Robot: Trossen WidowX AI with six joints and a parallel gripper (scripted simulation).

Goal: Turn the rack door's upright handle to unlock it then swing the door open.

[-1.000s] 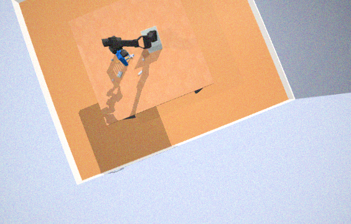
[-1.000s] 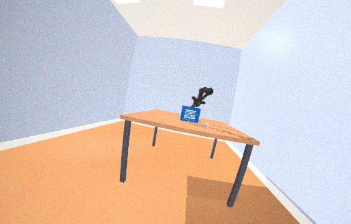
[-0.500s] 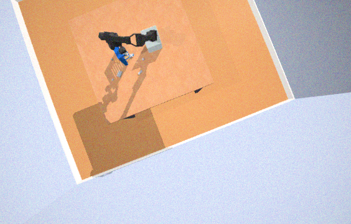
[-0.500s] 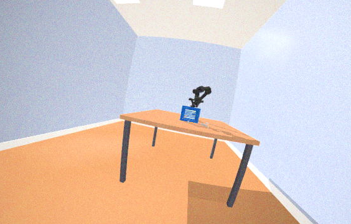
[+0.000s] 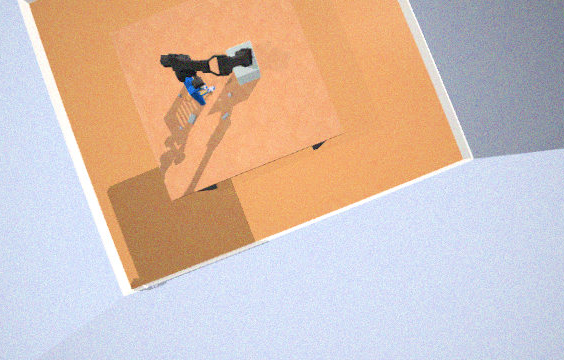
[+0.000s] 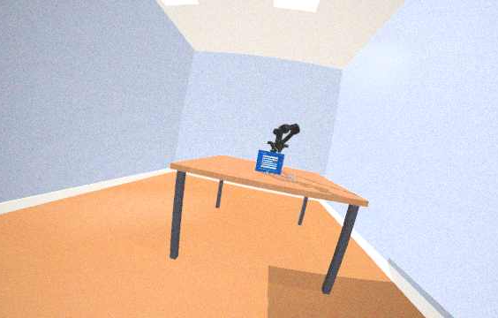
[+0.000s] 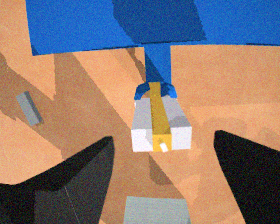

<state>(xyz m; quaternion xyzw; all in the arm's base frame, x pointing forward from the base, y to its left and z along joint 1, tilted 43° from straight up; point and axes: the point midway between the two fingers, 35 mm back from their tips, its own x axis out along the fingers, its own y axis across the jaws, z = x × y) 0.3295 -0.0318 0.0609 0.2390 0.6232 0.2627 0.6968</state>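
Wrist view: white-and-yellow handle (image 7: pixel 160 117) between the open jaws, beyond their tips and apart from both.

You have table (image 5: pixel 272 110) (image 6: pixel 249 172) in orange-tan, matt, faintly mottled, wood-like top. Legs (image 6: pixel 177 216) dark grey, smooth, metal-like. Floor (image 5: pixel 392 100) (image 6: pixel 99 230) orange, matt, smooth; material you can't tell. Walls (image 5: pixel 362 275) (image 6: pixel 77 97) pale blue, matt as paint, soft sheen on one in exterior view. Your rack (image 5: pixel 195 91) (image 6: pixel 269 162) (image 7: pixel 161 20): flat blue, smooth, plastic-like. Handle (image 7: pixel 161 125): white and yellow, smooth, plastic-like. Gripper (image 7: pixel 164 141): black fingers, matt, smooth. Block (image 7: pixel 29 108) grey, matt.
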